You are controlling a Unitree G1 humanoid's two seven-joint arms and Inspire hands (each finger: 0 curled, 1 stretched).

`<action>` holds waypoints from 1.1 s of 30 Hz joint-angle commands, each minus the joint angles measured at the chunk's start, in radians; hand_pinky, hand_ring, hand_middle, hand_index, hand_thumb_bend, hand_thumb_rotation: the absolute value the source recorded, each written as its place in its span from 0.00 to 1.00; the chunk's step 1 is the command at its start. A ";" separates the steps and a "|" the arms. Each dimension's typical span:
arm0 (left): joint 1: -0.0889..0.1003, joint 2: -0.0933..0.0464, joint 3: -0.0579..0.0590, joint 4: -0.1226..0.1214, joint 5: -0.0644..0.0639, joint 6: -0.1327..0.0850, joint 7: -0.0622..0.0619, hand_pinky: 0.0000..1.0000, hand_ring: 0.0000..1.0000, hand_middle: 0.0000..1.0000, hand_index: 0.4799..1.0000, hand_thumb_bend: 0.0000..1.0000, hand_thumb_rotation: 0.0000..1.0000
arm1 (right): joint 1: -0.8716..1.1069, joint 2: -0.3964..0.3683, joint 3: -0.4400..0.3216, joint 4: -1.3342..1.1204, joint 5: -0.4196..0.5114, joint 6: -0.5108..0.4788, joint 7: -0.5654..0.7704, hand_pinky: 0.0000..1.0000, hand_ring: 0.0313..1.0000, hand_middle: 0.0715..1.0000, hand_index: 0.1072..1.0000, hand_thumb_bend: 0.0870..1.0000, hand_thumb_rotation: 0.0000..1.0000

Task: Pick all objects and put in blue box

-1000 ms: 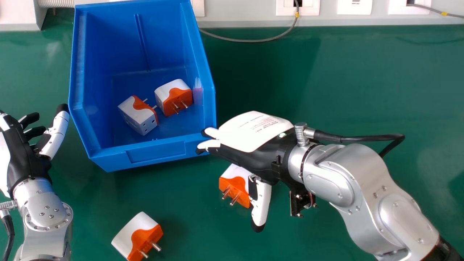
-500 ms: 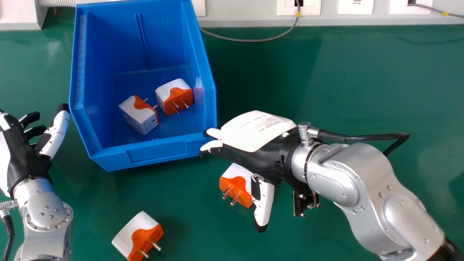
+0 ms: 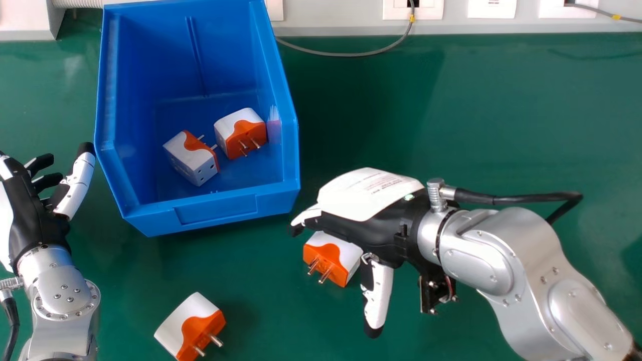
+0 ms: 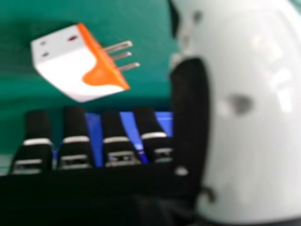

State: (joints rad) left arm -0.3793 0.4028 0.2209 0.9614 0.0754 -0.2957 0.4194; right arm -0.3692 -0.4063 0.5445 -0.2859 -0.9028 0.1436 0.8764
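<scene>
- Nearest you is a loose adapter (image 3: 190, 326), well apart from both hands and nearer the left forearm; judge it the later pick.
- Your key relation: the second adapter (image 3: 331, 258) lies on the robot's side of the right hand (image 3: 371, 193), partly beneath the palm, between fingers and thumb in the head view. Its prongs point toward the robot and slightly left; you can't be sure of its long axis.
- That right hand is open, fingers straight toward the left, thumb swung out toward the robot. It is clearly your nearer hand; lower it carefully so the thumb clears the adapter.
- Your left hand (image 3: 37, 220) lies mostly closed beside the box's left wall.
- Past the fingertips, the blue box (image 3: 215, 208) has its low front lip and near right corner close by; lift before you cross.
- Farther in, two adapters (image 3: 193, 158) (image 3: 241, 133) sit on its floor, with room behind them.
</scene>
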 commanded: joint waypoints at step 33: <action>0.005 0.000 0.003 0.001 -0.002 0.008 -0.004 0.59 0.73 0.82 0.75 0.63 0.53 | -0.134 0.087 0.148 0.387 -0.075 -0.073 -0.136 0.79 0.81 0.84 0.80 0.92 0.07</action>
State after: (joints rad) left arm -0.3776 0.4021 0.2211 0.9598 0.0755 -0.2940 0.4170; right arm -0.4993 -0.3138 0.6804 0.0651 -0.9576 0.0701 0.7282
